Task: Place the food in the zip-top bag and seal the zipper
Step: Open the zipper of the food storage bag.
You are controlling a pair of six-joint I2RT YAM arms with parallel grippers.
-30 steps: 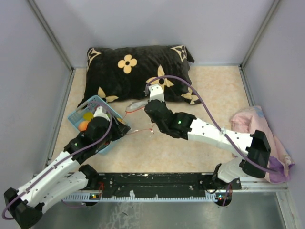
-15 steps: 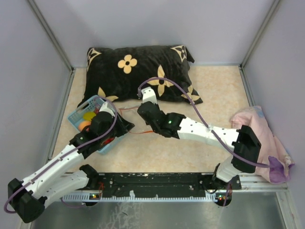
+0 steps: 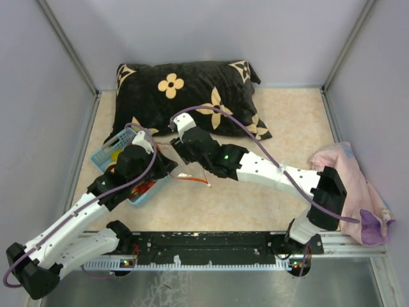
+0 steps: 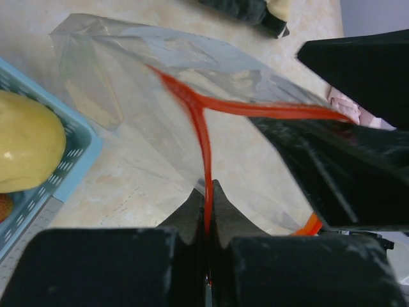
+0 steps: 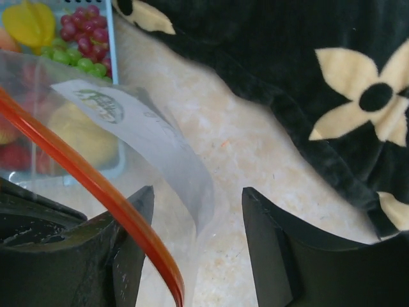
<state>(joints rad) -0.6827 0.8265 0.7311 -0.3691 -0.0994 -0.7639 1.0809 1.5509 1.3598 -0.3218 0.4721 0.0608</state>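
- The black pillow (image 3: 185,96) lies behind the blue basket (image 4: 77,150).
- The zip-top bag (image 4: 147,96) lies just to the right of the basket and looks empty.
- The left gripper (image 4: 206,192) is pinched tight on the zipper (image 4: 255,110). A second ago it hung over the basket with its jaws apart.
- The right gripper (image 5: 197,190) has its jaws apart now, with the bag's thin wall between them. Before, it was squeezed together.
- The zipper runs from the left gripper away from the basket toward the right gripper. It splits in two, so the mouth is open.
- The food (image 5: 70,54) sits in the basket, closest to the left arm.
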